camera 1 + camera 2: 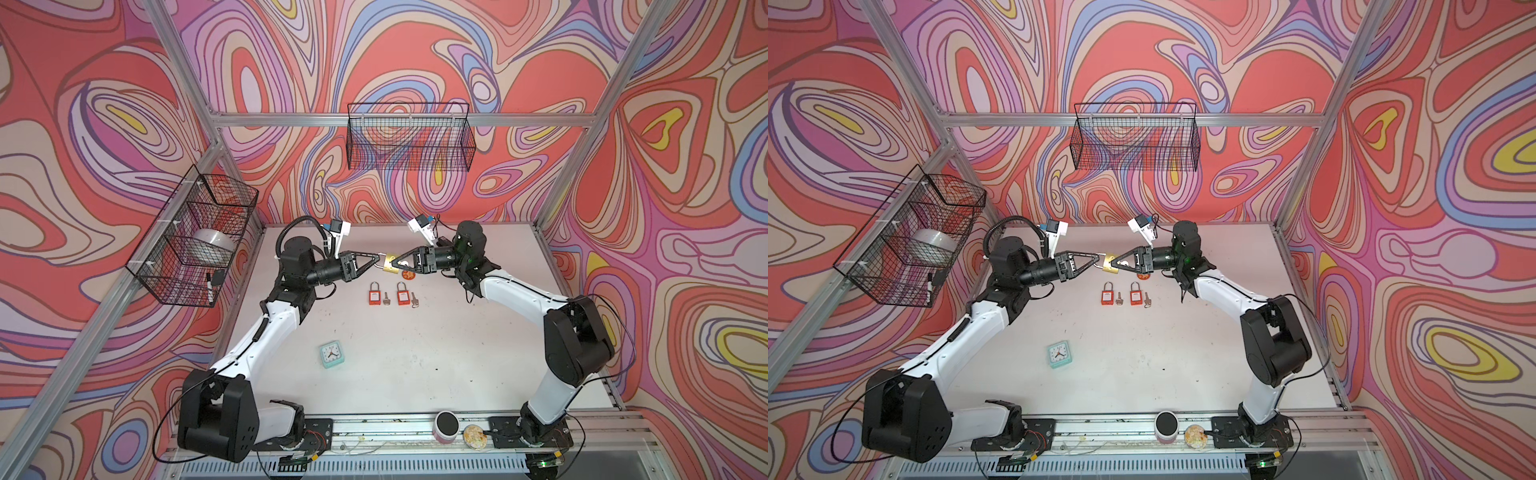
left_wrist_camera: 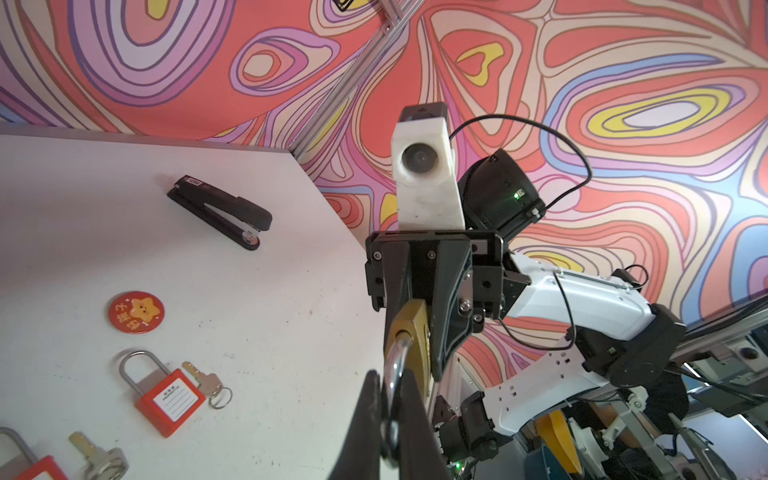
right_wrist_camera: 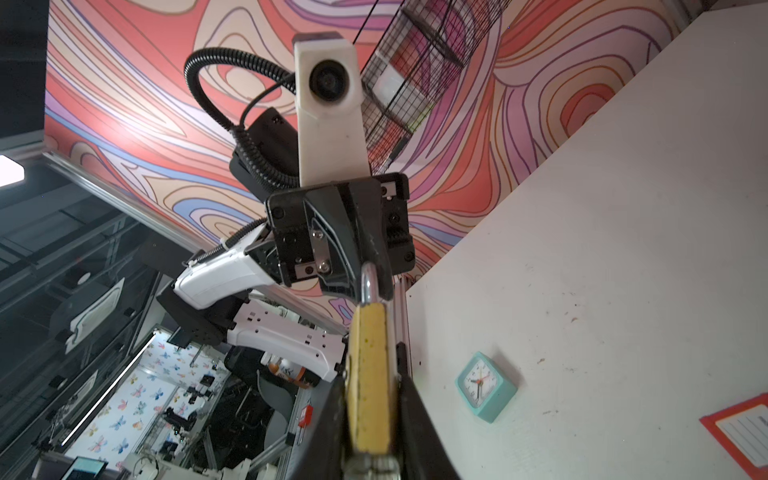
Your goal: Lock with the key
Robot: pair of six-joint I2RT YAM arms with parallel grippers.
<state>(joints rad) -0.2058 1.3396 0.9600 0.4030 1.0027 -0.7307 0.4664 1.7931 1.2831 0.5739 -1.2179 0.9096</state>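
Swirling red and purple walls enclose a white table [image 1: 415,365]. Above its far middle, a brass padlock [image 1: 390,264] hangs between both arms. The jaws of the left arm [image 1: 266,332] are clamped on its shackle [image 2: 390,365], and those of the right arm [image 1: 511,286] grip its body. Two red padlocks [image 1: 375,295] with keys [image 1: 387,298] lie just nearer.

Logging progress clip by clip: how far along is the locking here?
Done: the brass padlock is lifted. In hand: left gripper shut on its shackle, right gripper shut on its body. Left: the key turn; whether a key sits in it is unclear. Two red padlocks and keys lie untouched.
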